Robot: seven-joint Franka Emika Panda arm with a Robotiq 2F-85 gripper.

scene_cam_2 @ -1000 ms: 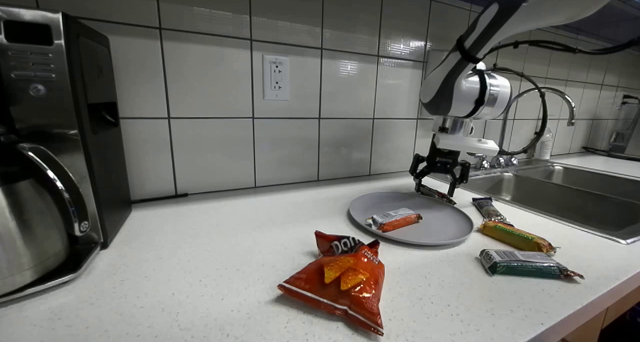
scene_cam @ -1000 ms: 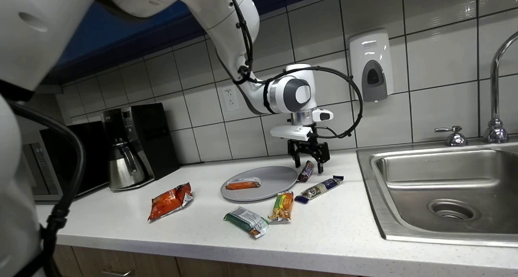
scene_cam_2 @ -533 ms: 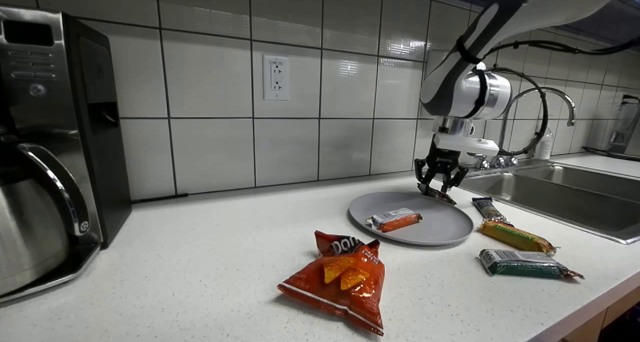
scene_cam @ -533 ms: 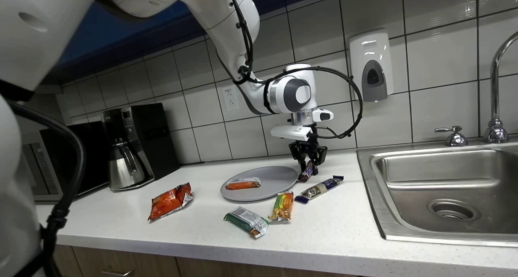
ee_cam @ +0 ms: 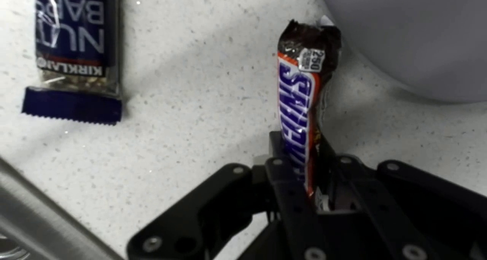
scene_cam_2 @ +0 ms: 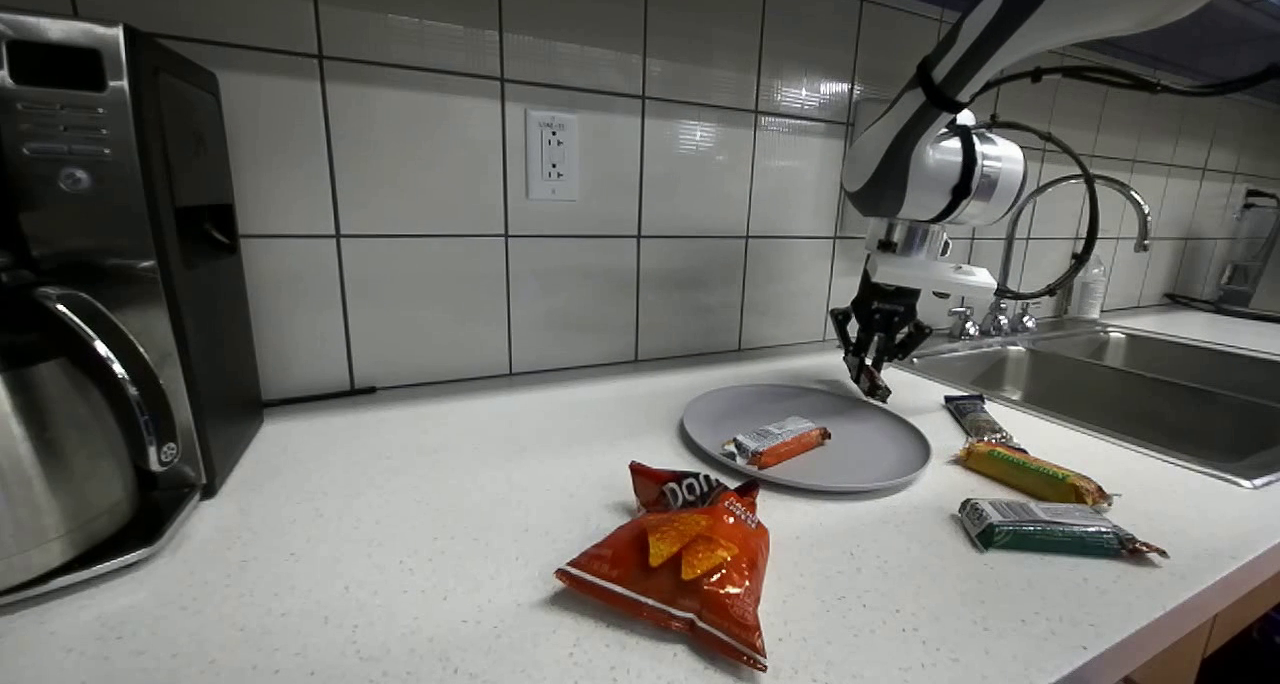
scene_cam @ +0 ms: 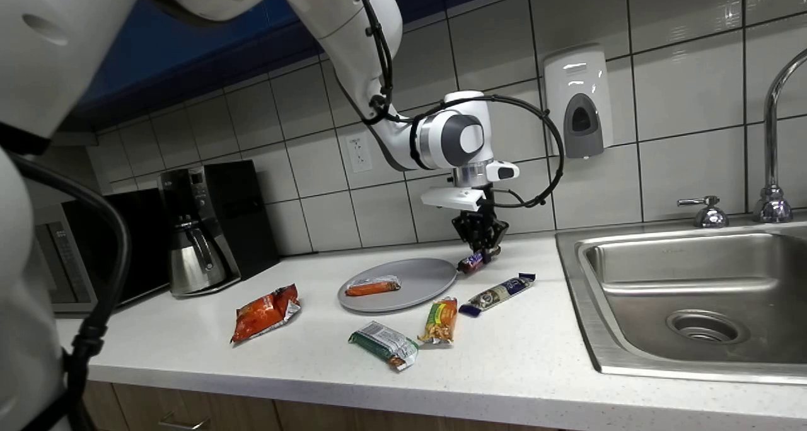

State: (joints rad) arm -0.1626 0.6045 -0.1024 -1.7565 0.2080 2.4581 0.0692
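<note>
1. The claw (ee_cam: 302, 153) points down, clamped on a Snickers bar (ee_cam: 298, 100).
2. The arm (scene_cam: 350, 37) arches from an exterior view's upper left.
3. Wrist view: bar sits right of centre, lower end partly hidden; plate (ee_cam: 426, 35) cut off, upper right.

The Snickers bar (ee_cam: 299, 104) wears crinkled, glossy plastic; the tool (ee_cam: 302, 144) is mostly matt. The plate (scene_cam_2: 870, 436) looks smooth and matt, the bench (scene_cam_2: 400, 524) smooth, the sink (scene_cam: 597, 330) brushed metal, the tap (scene_cam: 771, 135) polished metal, the wall tiles (scene_cam: 690, 81) glossy.
</note>
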